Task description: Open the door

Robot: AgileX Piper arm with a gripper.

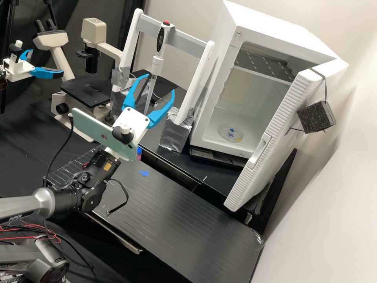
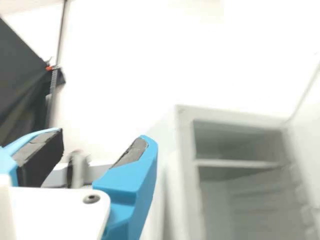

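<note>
My gripper (image 1: 160, 84) is raised over the bench left of the white fridge (image 1: 234, 43), its two blue fingers spread apart with nothing held between them. The fridge door (image 1: 288, 106) stands wide open, swung out to the right, and its recessed handle (image 1: 259, 152) is well away from the fingers. Inside the fridge, a clear round dish (image 1: 231, 133) lies on the floor. In the wrist view the gripper (image 2: 101, 138) is likewise open, and the fridge (image 2: 186, 165) shows its open interior and a shelf, with the door (image 2: 311, 132) beside it.
A pipette (image 1: 157, 63) hangs on a white stand (image 1: 198, 78) just behind the fingers. A microscope (image 1: 84, 92) stands left of it. A second arm's gripper (image 1: 33, 70) is at the far left. A black ribbed panel (image 1: 176, 212) lies in front of the fridge.
</note>
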